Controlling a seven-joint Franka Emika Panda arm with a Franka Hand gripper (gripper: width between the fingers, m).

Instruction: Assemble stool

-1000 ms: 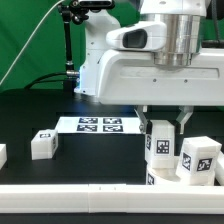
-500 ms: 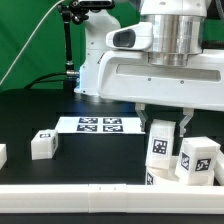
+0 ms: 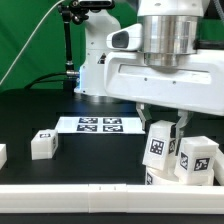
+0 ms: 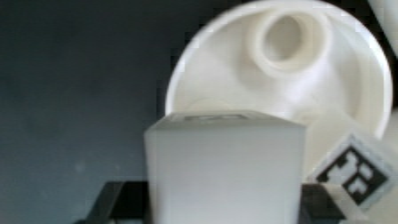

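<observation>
My gripper is shut on a white stool leg with a black-and-white tag, held slightly tilted just above the round seat at the exterior view's right. In the wrist view the held leg fills the foreground between my gripper jaws, with the seat and its screw hole behind it. A second leg stands on the seat beside the held one; its tag shows in the wrist view.
A loose leg lies on the black table at the exterior view's left, and another white part shows at the left edge. The marker board lies mid-table. A long white rail runs along the front.
The held leg has tilted a little. The seat and the second leg have shifted slightly left.
</observation>
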